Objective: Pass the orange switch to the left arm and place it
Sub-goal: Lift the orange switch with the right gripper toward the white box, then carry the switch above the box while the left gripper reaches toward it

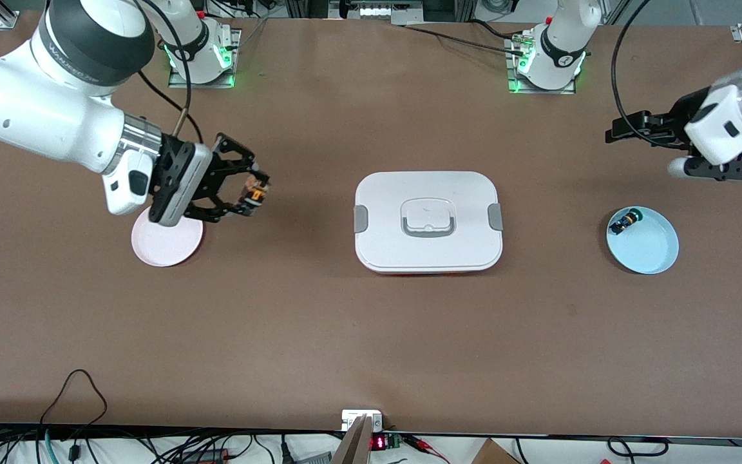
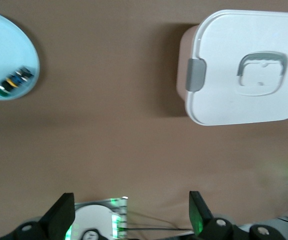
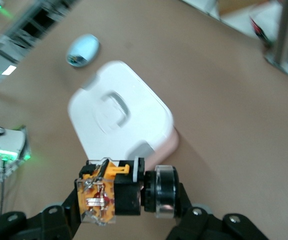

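Right claw grips the tiny orange-bodied push-button switch above the brown desk; left claw hangs open, waiting.

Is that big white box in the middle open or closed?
Closed: the box has its lid seated flat, grey side clips down, handle recessed in the lid.
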{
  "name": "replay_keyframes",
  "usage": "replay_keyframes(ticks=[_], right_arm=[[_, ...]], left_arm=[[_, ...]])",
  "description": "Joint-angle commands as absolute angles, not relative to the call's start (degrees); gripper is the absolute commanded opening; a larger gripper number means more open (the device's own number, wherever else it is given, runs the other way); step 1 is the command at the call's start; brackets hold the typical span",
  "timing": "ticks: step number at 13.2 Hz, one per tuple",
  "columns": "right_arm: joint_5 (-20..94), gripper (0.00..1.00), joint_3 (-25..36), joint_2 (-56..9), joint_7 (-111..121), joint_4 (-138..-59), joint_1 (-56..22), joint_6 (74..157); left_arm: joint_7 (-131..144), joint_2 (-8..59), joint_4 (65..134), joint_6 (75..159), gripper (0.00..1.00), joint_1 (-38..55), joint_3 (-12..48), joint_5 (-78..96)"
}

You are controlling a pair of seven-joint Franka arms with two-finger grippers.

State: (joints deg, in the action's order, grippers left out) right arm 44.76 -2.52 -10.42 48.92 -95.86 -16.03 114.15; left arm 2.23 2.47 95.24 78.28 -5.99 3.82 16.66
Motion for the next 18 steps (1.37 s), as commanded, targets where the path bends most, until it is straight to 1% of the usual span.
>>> replay_keyframes(ticks=[1,3,5,8,9,10,12,13,16,18], right_arm=[[58.4,0.24,-2.8,-11.2,61.6,-96.0,-17.2,115.0],[66.2,0.24,-2.8,-12.2,70.8,-96.2,-18.4,114.6],[71.9,0.24,-2.9,-13.8,82.4,-96.2,-19.7,114.9],[83.5,0.24,-3.1,-15.9,94.8,-97.2,-21.4,114.3],[87.4,0.24,-3.1,-16.6,97.5,-97.2,-22.3,114.3],[90.4,0.24,-3.3,-17.3,99.6,-97.2,-23.6,115.0],[97.5,0.24,-3.9,-19.1,103.9,-97.6,-25.1,115.1],[99.6,0.24,-3.9,-20.3,106.6,-97.6,-26.2,115.7],[105.4,0.25,-3.9,-21.9,108.5,-97.6,-29.0,117.9],[106.8,0.25,-4.5,-22.2,108.5,-97.4,-30.6,121.9]], left_arm=[[2.2,7.5,92.4,71.5,1.00,-12.0,4.0,27.3],[1.9,10.2,92.4,67.1,1.00,-14.3,4.0,33.6],[1.8,12.6,92.8,65.6,1.00,-15.1,4.2,37.9],[-3.1,14.1,93.6,65.4,1.00,-14.9,4.7,46.8],[-6.6,14.2,94.5,66.5,1.00,-14.4,4.8,48.8],[-10.1,14.4,96.7,69.8,1.00,-14.3,5.1,51.8],[-16.1,14.7,102.0,76.5,1.00,-14.2,7.2,61.6],[-17.3,14.6,103.4,78.6,1.00,-14.3,8.6,64.2],[-17.4,14.1,104.2,80.0,1.00,-14.4,12.5,68.6],[-17.5,11.6,108.1,84.5,1.00,-14.4,13.6,71.8]])
